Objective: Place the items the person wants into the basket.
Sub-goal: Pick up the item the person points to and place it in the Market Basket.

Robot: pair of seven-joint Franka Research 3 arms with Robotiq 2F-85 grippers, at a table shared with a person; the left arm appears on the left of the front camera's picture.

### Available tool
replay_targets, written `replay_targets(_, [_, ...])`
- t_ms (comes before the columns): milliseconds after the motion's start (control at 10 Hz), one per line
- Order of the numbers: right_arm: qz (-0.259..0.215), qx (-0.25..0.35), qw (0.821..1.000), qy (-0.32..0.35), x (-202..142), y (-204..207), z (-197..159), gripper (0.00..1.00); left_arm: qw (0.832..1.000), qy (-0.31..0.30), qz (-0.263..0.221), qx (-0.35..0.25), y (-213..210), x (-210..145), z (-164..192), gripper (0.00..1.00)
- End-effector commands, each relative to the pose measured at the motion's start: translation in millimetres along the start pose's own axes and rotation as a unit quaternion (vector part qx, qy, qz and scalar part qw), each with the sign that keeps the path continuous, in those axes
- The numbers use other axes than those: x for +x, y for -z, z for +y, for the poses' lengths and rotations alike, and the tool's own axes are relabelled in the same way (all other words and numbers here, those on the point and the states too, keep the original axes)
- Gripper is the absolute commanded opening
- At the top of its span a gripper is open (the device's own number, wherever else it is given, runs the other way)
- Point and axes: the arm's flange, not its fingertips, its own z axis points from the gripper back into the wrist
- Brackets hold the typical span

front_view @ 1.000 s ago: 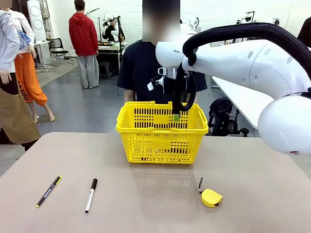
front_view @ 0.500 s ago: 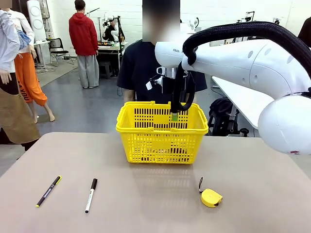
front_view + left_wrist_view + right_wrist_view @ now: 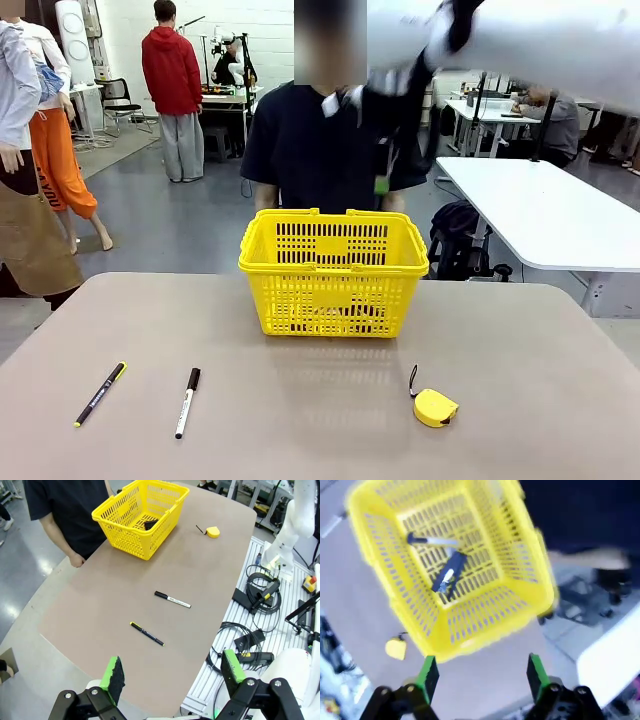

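Inside the basket [image 3: 333,270] two dark tools [image 3: 447,575] lie crossed on its slotted floor; the right wrist view is too blurred to tell which is which. On the table [image 3: 300,440], near the basket's right front corner but apart from it, sits the tape [image 3: 434,407] with its black strap towards the basket. Two pens [image 3: 187,402] lie well off to the basket's front left. The person [image 3: 310,150] stands just behind the basket.

My read is that the tape is next, if it is wanted. I'd bring the right arm [image 3: 530,40] from over the basket to its right front, come straight down, straddle the tape's yellow body and not the strap, then lift clear of the rim before letting go low inside.

That arm is high above the basket, smeared in the front view, its wrist tilted down at the basket's mouth. The right fingers [image 3: 427,675] are spread wide and hold nothing. The left fingers [image 3: 114,672] hang far back from the basket, high over the table's edge, also wide apart and empty.
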Motion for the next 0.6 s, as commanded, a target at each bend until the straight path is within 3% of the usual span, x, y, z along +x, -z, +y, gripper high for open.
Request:
replay_targets(0, [-0.005,-0.069,0.991,0.111,-234,-1,119,0.92,1.0,0.01,-0.006,-0.005,-1,-1,0,1.0])
replay_targets(200, [-0.04,-0.071,0.976,0.201,-363,5,137,0.92,1.0,0.01,-0.006,-0.005,-1,-1,0,1.0])
replay_targets(300, [-0.048,-0.065,0.97,0.231,-404,18,138,0.92,1.0,0.01,-0.006,-0.005,-1,-1,0,1.0])
replay_targets(500, [-0.056,-0.028,0.964,0.26,-454,44,126,0.92,1.0,0.01,-0.006,-0.005,-1,-1,0,1.0])
